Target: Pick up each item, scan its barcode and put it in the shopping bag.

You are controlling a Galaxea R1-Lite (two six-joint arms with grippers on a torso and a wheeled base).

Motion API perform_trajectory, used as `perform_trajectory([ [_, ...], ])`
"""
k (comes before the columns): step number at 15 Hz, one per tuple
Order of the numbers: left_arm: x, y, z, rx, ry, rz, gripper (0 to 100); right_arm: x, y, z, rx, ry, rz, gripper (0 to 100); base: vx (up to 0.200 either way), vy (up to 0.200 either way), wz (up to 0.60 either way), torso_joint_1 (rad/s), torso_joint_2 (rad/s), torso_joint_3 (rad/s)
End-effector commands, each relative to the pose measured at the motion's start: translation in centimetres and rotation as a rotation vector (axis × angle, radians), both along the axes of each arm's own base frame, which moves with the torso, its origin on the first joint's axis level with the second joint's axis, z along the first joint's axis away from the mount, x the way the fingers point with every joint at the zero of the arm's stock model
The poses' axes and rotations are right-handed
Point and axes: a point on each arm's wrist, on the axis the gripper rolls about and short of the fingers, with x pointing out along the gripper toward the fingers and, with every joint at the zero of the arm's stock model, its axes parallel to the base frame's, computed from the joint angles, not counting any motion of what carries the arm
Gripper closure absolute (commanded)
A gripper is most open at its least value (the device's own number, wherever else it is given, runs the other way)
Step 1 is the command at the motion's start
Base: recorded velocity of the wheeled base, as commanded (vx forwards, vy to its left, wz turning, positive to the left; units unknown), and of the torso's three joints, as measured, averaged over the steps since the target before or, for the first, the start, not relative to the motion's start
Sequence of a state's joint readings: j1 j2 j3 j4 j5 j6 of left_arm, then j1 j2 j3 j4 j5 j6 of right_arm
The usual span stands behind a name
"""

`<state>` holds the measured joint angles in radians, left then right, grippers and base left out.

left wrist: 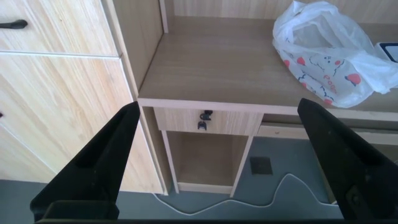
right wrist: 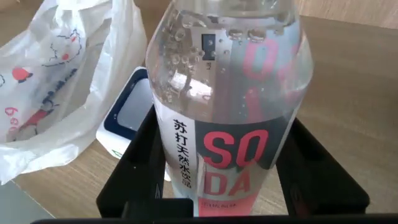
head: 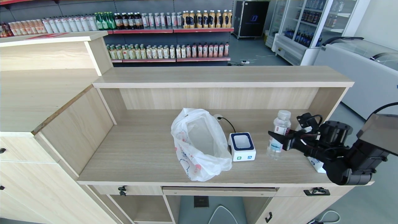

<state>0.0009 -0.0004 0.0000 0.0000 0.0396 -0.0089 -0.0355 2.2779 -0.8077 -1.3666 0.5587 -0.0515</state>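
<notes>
I have one desk [head: 140, 149] in front of me, its right front corner covered by my right arm. One shopping bag [head: 199, 146], white with red print, sits open-mouthed near the middle of the front edge. From the head view I look down into it but cannot make out anything inside. The left wrist view catches its printed side and cuts off only its edges.

One white box [head: 314, 163] lies toward the right front corner, mostly hidden behind the arm, so I cannot tell what it is. One scanner [head: 242, 146], a white block with a dark-framed window, stands just beside the bag on its right. Its black cable [head: 228, 123] runs back behind the bag, where I lose it.

One bottle [head: 279, 133], clear with a white cap, stands upright right of the scanner, apart from it. The right wrist view cuts off the cap but gives me the red and white label and bubbles inside. The right gripper [head: 275, 137] is clamped on the bottle at the label, a finger against each side. Whether the base touches the desk I cannot tell.

The left gripper [left wrist: 217, 109] hangs spread wide, holding nothing, off the left front corner. Under that corner a key [left wrist: 204, 119] sits in a drawer lock.
</notes>
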Motion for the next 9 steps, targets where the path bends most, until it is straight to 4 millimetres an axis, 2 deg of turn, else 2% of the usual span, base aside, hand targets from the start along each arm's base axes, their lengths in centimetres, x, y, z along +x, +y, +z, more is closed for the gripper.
perform_trajectory([
  [1, 0.0, 0.0, 0.0, 0.0, 0.0, 0.001, 0, -2.5, -0.8, 5.3, 0.075, -0.043, 0.038, 100, 0.0, 0.0, 0.0, 0.0, 0.0, 0.0],
  [2, 0.0, 0.0, 0.0, 0.0, 0.0, 0.001, 0, -3.7, -0.7, 8.0, 0.147, -0.06, 0.114, 100, 0.0, 0.0, 0.0, 0.0, 0.0, 0.0],
  [3, 0.0, 0.0, 0.0, 0.0, 0.0, 0.001, 0, -4.5, -0.6, 9.8, 0.187, -0.071, 0.163, 100, 0.0, 0.0, 0.0, 0.0, 0.0, 0.0],
  [4, 0.0, 0.0, 0.0, 0.0, 0.0, 0.001, 0, -6.6, -0.4, 13.6, 0.257, -0.078, 0.281, 100, 0.0, 0.0, 0.0, 0.0, 0.0, 0.0],
  [7, 0.0, 0.0, 0.0, 0.0, 0.0, 0.001, 0, -11.6, -0.6, 19.7, 0.29, -0.068, 0.563, 100, 0.0, 0.0, 0.0, 0.0, 0.0, 0.0],
  [9, 0.0, 0.0, 0.0, 0.0, 0.0, 0.001, 0, -14.7, 0.0, 22.7, 0.305, -0.042, 0.667, 100, 0.0, 0.0, 0.0, 0.0, 0.0, 0.0],
])
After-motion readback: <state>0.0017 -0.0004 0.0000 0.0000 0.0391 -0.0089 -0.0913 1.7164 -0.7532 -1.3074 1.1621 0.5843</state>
